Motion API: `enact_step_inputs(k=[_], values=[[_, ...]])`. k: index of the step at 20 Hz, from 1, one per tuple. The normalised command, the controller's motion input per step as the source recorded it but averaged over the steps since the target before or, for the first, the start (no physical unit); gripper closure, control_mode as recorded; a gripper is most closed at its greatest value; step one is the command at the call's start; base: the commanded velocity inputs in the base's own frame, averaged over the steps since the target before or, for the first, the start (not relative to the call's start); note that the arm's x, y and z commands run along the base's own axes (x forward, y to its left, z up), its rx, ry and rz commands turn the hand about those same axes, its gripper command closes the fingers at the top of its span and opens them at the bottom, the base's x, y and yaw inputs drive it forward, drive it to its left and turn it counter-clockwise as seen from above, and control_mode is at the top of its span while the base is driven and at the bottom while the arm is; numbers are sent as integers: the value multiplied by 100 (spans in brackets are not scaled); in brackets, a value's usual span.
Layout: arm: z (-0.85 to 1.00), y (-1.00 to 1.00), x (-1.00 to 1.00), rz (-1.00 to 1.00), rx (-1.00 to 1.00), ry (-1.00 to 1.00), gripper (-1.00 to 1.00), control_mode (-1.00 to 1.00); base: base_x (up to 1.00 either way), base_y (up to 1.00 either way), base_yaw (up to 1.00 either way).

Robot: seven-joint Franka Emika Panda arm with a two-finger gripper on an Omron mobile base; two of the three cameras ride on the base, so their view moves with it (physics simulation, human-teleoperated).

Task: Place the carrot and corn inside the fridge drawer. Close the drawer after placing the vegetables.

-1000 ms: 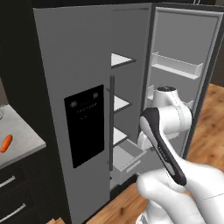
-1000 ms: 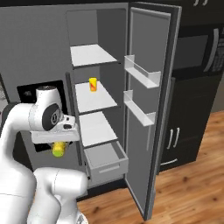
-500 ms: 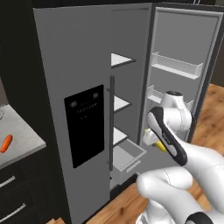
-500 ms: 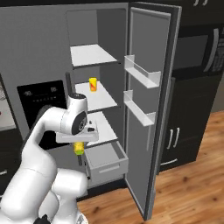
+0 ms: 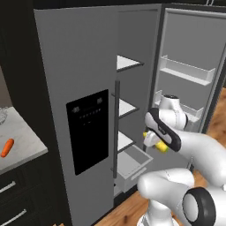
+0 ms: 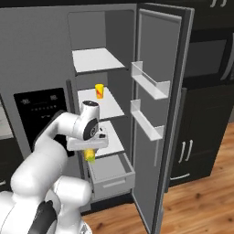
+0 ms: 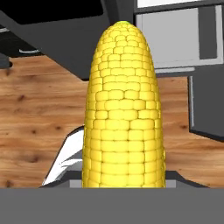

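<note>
My gripper (image 6: 90,151) is shut on the corn (image 6: 89,156), a yellow cob that lies about level below the hand. The corn (image 5: 160,146) is held in front of the open fridge, just above and beside the pulled-out light grey fridge drawer (image 5: 132,161). From the right the fridge drawer (image 6: 113,182) stands open with the cob near its left front corner. In the hand view the corn (image 7: 124,109) stands close up, with the drawer's grey box (image 7: 168,39) to the right of its tip. The orange carrot (image 5: 6,148) lies on the counter far to the left.
The right fridge door (image 6: 157,119) stands wide open with white door shelves (image 6: 148,82). A yellow cup (image 6: 99,91) sits on the middle fridge shelf. The shut left door (image 5: 86,128) carries a black panel. Dark cabinets (image 6: 201,137) and wooden floor (image 6: 201,205) lie to the right.
The arm has swung right and forward with the corn, from in front of the shut left door to the fridge opening over the drawer. The grip has stayed the same.
</note>
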Motion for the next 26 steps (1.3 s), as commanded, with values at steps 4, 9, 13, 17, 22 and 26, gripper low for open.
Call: enact_step_inputs(k=[4, 9, 13, 17, 22, 26], values=[[-92, -37, 50, 22, 0, -1, 100, -100, 0, 0, 0], [-57, -6, 6, 19, -3, 0, 100, -100, 0, 0, 0], [-27, -9, 31, 10, 0, 0, 100, -100, 0, 0, 0], [-36, 0, 51, 11, 0, 0, 100, -100, 0, 0, 0], [-35, -6, 18, 9, 1, 1, 100, -100, 0, 0, 0], [-21, -22, 14, 9, 6, 2, 100, -100, 0, 0, 0]])
